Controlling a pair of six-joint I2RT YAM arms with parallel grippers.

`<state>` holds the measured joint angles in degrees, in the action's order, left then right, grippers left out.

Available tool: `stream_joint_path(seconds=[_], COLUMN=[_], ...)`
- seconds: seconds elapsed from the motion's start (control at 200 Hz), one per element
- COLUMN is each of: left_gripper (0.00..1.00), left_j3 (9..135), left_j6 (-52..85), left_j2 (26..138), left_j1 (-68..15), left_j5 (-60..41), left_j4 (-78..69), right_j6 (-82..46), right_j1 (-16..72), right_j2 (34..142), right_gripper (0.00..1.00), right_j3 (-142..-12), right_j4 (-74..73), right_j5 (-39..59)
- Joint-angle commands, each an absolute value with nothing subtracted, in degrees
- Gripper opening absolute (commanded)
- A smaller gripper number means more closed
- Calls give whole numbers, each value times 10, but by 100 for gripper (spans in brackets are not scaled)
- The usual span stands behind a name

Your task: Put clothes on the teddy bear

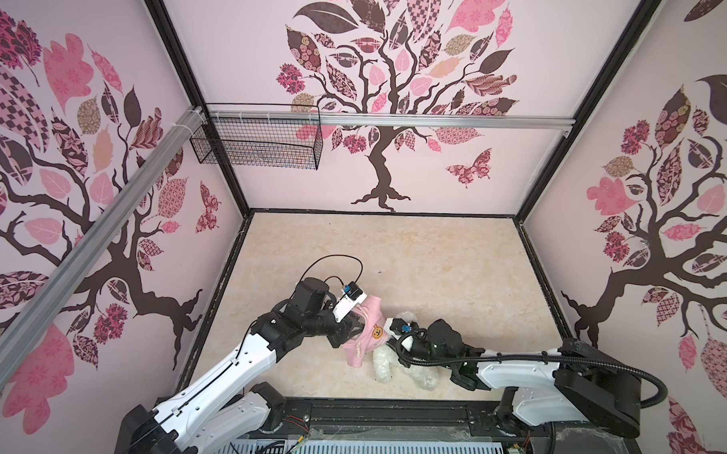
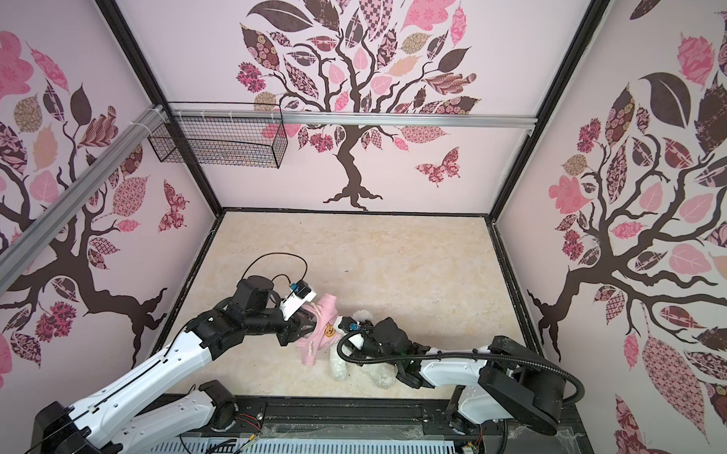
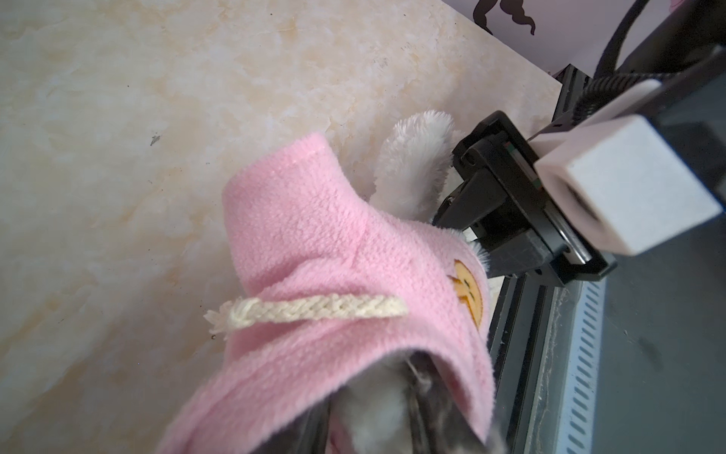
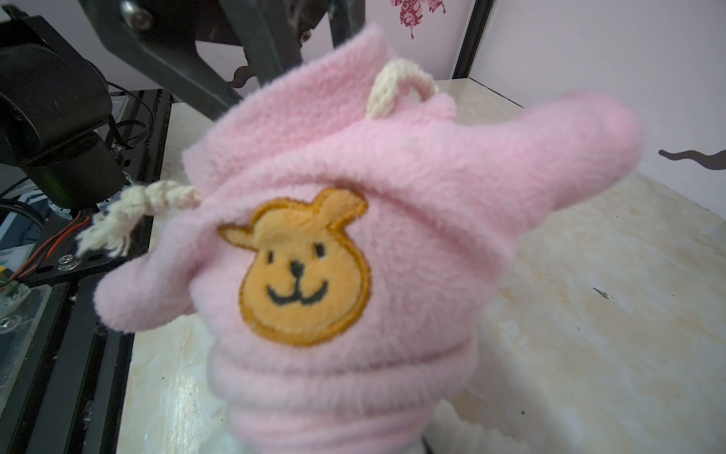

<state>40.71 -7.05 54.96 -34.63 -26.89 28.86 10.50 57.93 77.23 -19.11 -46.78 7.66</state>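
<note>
The white teddy bear (image 1: 384,364) lies near the table's front edge, its furry legs toward the front in both top views (image 2: 340,366). A pink shirt (image 1: 369,324) with an orange bear-face patch (image 4: 304,271) covers its upper part. My left gripper (image 1: 352,325) is at the shirt's left end. In the left wrist view its fingers (image 3: 426,389) are under the pink cloth (image 3: 326,243), with white fur between them. My right gripper (image 3: 444,220) reaches in from the right and closes at the shirt's edge, beside a white limb (image 3: 416,169). In the right wrist view bunched cloth hides its jaws.
A black wire basket (image 1: 256,141) hangs on the back wall's rail. The marbled table (image 1: 414,259) stretches behind the bear. A black rail (image 1: 388,416) runs along the front edge. Patterned walls close in three sides.
</note>
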Motion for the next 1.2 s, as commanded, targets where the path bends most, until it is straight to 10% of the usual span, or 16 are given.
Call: stream_joint_path(seconds=[0.0,0.63,0.995,1.19], left_gripper=[39,61,12,0], left_j3=[430,419,418,380], left_j6=[-75,-36,-12,87], left_j2=[560,620,597,534], left_j1=[-362,-381,-380,-316], left_j5=[-288,-330,-406,-381], left_j4=[292,276,246,140], right_j6=[113,99,65,-5], right_j1=[579,579,567,538], right_j2=[776,774,792,749], right_gripper=[10,9,9,40], right_j3=[-215,-256,-259,-235], right_j4=[-511,-571,-538,-408], right_j5=[95,128,69,45])
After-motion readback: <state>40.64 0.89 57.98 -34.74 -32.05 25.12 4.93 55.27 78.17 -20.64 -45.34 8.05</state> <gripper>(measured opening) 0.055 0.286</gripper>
